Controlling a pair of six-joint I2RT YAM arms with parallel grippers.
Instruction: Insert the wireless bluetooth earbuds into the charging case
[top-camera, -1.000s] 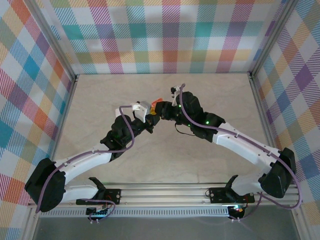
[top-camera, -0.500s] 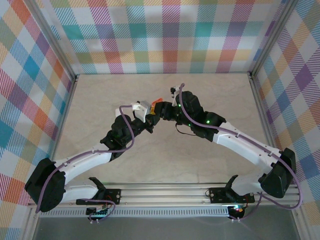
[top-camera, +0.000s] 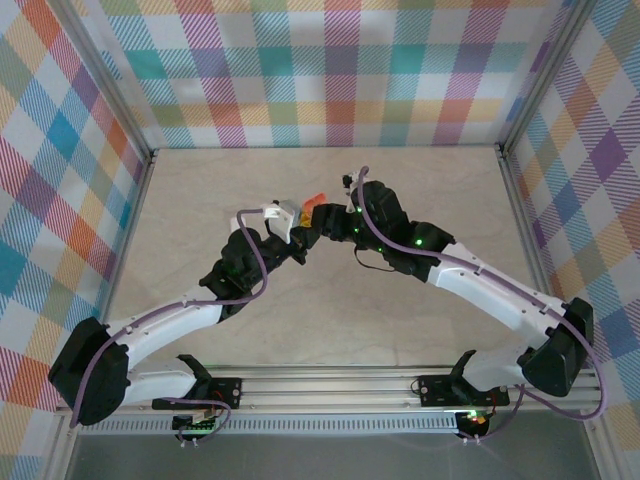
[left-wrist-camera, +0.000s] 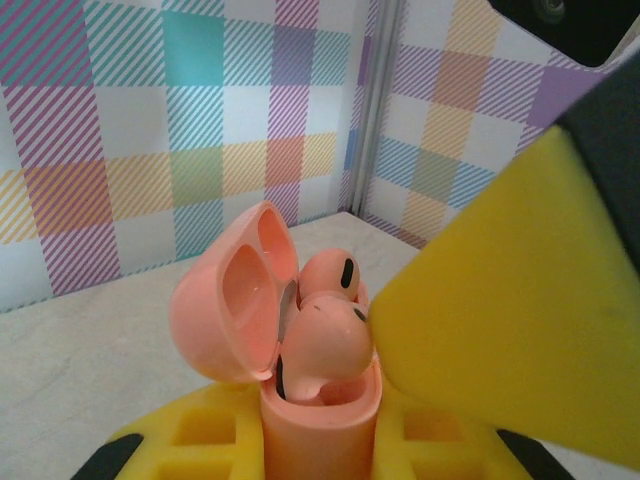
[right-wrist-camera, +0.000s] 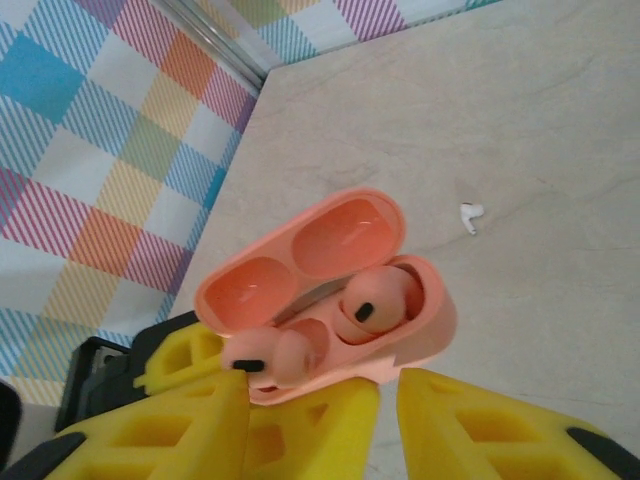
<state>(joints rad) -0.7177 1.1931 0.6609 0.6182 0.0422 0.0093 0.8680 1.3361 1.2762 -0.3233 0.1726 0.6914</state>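
Note:
My left gripper (left-wrist-camera: 320, 445) is shut on a salmon-pink charging case (left-wrist-camera: 320, 425) and holds it upright above the table, with the lid (left-wrist-camera: 235, 300) swung open. One pink earbud (right-wrist-camera: 378, 300) sits in the far slot. A second pink earbud (right-wrist-camera: 265, 358) lies tilted in the near slot and sticks out over the rim. My right gripper (right-wrist-camera: 322, 382) is open around the case's front, and its left finger (right-wrist-camera: 175, 430) touches that tilted earbud. From above, both grippers meet mid-table at the case (top-camera: 315, 203). A white earbud (right-wrist-camera: 470, 215) lies on the table beyond.
The pale marbled table (top-camera: 430, 190) is ringed by plaid walls with metal corner posts (left-wrist-camera: 372, 110). Both arms reach in from the near edge and meet just left of centre.
The right gripper's jaws have spread apart at the case. Both arms have barely shifted, and the left gripper keeps its hold on the case.

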